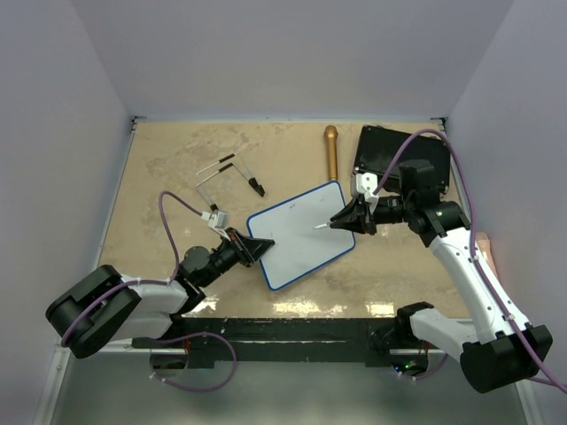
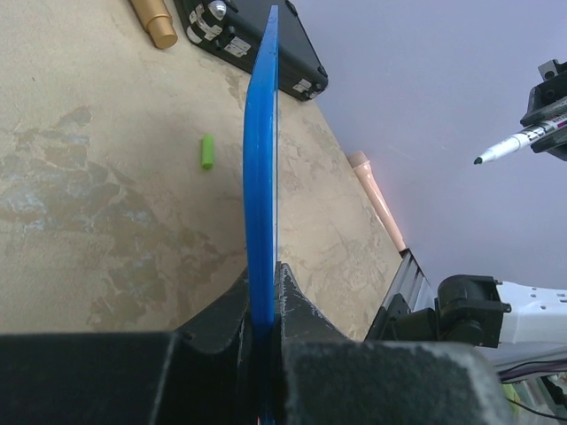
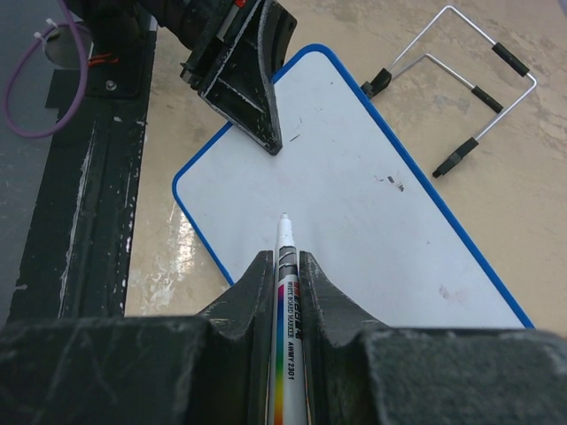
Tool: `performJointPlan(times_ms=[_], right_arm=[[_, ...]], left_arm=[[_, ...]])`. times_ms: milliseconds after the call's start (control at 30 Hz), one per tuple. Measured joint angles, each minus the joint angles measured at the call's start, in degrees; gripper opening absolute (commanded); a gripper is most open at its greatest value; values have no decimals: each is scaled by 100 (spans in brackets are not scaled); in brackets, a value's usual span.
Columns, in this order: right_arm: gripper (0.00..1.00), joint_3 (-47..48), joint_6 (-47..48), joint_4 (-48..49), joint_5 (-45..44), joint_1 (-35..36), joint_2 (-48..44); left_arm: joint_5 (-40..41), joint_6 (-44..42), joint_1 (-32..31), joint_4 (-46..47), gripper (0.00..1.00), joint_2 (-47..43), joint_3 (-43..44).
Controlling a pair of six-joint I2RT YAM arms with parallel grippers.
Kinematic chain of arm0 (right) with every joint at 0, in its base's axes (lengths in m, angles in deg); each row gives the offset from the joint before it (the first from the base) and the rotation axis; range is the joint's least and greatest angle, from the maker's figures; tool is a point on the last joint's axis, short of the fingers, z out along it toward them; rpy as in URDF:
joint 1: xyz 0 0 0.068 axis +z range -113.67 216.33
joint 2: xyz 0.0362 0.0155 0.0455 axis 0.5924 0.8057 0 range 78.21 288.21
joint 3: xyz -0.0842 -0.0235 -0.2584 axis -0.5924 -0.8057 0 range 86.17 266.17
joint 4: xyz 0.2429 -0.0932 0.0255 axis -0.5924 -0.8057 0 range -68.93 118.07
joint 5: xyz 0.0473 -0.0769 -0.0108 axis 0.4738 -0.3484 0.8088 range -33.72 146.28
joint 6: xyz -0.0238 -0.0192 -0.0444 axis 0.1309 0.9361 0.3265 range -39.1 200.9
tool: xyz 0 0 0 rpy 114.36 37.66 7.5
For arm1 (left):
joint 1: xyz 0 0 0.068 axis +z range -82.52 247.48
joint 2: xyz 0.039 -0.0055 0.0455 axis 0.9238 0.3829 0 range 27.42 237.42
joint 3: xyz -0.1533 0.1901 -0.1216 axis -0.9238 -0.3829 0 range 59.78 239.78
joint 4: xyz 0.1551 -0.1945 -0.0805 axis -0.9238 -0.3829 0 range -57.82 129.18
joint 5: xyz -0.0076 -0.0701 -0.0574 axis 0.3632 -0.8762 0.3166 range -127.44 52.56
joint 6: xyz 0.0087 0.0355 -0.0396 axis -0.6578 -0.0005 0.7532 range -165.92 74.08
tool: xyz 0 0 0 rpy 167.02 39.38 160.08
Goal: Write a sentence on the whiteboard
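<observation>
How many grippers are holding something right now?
2. The left gripper clamps the whiteboard by its edge; the right gripper holds a marker pointed at the board. Neither is hidden.

Bright, even light with soft shadows and faint glare on the table [image 1: 292, 306].

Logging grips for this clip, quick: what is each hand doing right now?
Left hand: closed on the edge of the whiteboard.
Right hand: closed on a marker.
</observation>
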Motion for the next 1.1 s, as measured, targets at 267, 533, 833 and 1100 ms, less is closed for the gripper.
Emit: performJointPlan(times_ms=[267,533,833,1100], right_arm=[[0,0,68,-17,2,0,0],[0,42,302,-240,0,63,2],[0,273,365,-391,-140,186,11],[0,293,-149,-48,-522,463,-2]], left_arm=[[197,-9,-146,0,0,-33,0],[345,-20,-229,-2,0,-39,7],[422,-22,-260,-4,0,-39,114],[529,-24,-271,-4,0,-15,221]])
